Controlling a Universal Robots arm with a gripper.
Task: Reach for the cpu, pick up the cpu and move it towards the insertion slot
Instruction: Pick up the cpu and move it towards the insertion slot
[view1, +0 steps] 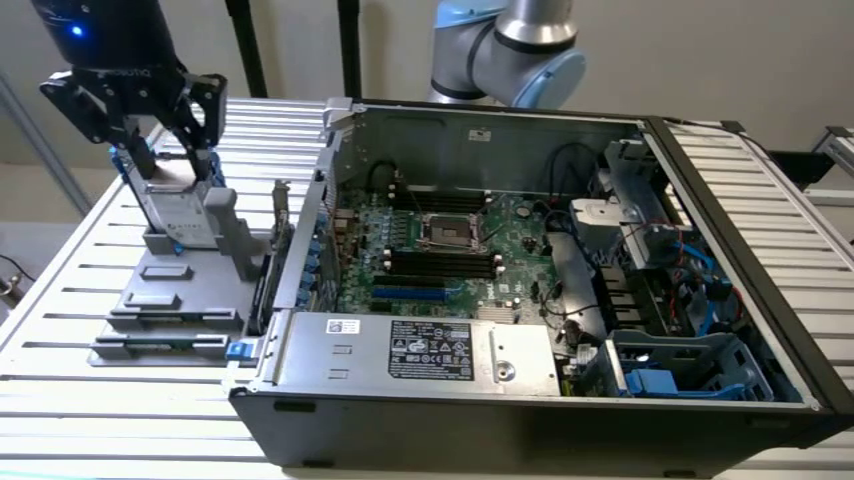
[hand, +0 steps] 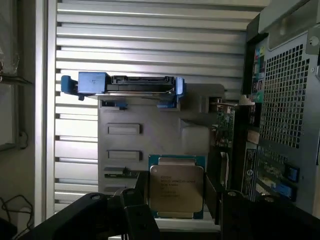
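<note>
The cpu is a small silver square chip held level above a grey fixture at the exterior view's left. In the wrist view the cpu shows its printed metal face on a green-edged board. My gripper holds it in the air, with one finger closed on each side of the chip. The insertion slot, a silver-framed square socket with a dark centre, sits on the motherboard inside the open computer case, well to the exterior view's right of the gripper.
A hard drive with a blue bracket lies at the fixture's far end. The case wall stands between the fixture and the motherboard. Black memory slots flank the socket. The fixture and the case rest on a white slatted table.
</note>
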